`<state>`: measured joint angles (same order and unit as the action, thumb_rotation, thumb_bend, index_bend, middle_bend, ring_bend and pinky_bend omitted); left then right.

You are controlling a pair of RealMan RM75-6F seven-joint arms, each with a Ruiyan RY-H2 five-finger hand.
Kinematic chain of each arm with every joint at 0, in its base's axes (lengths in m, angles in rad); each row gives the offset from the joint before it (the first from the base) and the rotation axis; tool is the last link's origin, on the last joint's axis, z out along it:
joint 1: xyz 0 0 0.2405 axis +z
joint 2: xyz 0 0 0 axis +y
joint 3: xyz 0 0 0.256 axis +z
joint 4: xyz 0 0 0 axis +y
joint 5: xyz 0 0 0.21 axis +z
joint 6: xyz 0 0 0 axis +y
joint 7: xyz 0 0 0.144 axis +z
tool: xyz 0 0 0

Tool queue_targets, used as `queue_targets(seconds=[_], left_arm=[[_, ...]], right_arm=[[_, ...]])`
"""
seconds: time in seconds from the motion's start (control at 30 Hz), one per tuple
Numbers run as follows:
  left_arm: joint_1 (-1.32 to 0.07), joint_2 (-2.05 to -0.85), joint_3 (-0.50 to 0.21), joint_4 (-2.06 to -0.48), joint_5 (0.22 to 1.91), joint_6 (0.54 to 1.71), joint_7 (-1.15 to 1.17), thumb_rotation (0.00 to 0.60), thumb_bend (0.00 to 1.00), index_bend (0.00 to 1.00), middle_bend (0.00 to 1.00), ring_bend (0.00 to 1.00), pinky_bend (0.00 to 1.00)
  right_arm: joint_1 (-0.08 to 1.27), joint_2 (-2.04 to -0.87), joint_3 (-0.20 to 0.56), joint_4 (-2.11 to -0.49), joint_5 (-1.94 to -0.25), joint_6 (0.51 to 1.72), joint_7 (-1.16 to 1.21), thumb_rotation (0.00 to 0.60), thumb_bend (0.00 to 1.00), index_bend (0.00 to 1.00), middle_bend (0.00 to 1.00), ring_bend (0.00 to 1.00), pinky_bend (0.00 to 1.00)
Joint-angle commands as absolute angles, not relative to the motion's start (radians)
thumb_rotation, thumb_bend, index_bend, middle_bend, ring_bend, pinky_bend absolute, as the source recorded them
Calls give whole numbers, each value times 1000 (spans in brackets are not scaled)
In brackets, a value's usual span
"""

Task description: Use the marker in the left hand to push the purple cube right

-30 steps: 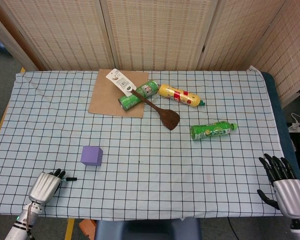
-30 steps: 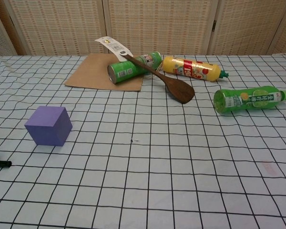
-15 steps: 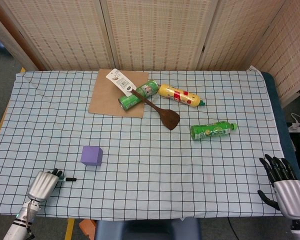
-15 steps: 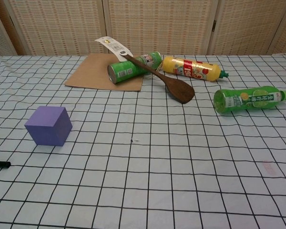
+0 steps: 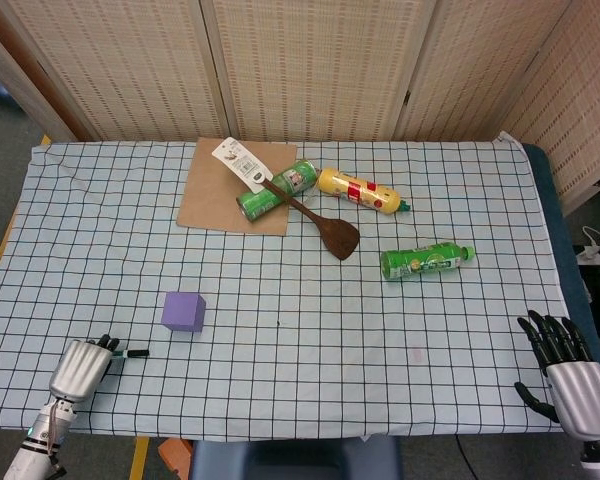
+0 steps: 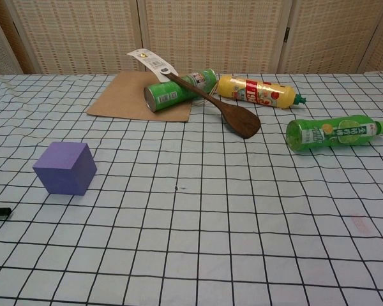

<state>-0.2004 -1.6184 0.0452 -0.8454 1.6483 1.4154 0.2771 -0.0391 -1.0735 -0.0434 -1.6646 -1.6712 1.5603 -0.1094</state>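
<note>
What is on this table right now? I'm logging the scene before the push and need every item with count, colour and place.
purple cube: 1, purple, near left
cardboard sheet: 1, brown, far centre-left
can: 1, green, lying on the cardboard's right edge
spatula: 1, dark wood, tagged handle over the can
yellow bottle: 1, yellow, right of the can
green bottle: 1, green, right of centre
marker: 1, black, held by the left robot hand
left robot hand: near-left edge
right robot hand: near-right edge, holds nothing, fingers apart

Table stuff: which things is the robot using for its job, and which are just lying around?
For the job:
left hand
marker held in it
purple cube

Just lying around:
green can
wooden spatula
yellow bottle
green bottle
brown board
right hand, holding nothing
</note>
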Motion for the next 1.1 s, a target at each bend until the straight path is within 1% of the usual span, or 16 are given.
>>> queue_targets(seconds=[0.03, 0.23, 0.33, 0.5, 0.63, 0.77, 1.1], left_arm=[[-201, -1640, 39, -784, 1667, 1473, 220, 600, 567, 812, 790, 796, 1000], [-233, -1640, 16, -670, 1666, 1504, 100, 600, 576, 835, 811, 809, 1000], [-259, -1638, 4, -621, 1655, 1483, 37, 600, 574, 838, 814, 810, 1000], [-307, -1649, -2, -565, 1650, 1441, 6, 600, 578, 837, 814, 810, 1000], [-319, -1652, -2, -560, 1650, 1432, 2, 600, 578, 837, 815, 810, 1000], [-361, -1662, 5, -560, 1661, 1402, 25, 600, 579, 837, 816, 811, 1000], [-416, -1658, 9, -625, 1657, 1346, 103, 600, 580, 837, 818, 811, 1000]], right_arm=[[-39, -1074, -43, -1665, -1670, 1560, -111, 600, 133, 0, 0, 0, 0], [-39, -1078, -40, -1666, -1662, 1558, -121, 600, 133, 0, 0, 0, 0], [-39, -1083, -37, -1668, -1656, 1557, -132, 600, 133, 0, 0, 0, 0], [-34, -1089, -32, -1671, -1639, 1542, -151, 600, 133, 0, 0, 0, 0], [-32, -1090, -31, -1673, -1635, 1536, -154, 600, 133, 0, 0, 0, 0], [-30, -1087, -24, -1675, -1621, 1534, -151, 600, 133, 0, 0, 0, 0], [-33, -1073, -22, -1673, -1619, 1545, -121, 600, 133, 0, 0, 0, 0]])
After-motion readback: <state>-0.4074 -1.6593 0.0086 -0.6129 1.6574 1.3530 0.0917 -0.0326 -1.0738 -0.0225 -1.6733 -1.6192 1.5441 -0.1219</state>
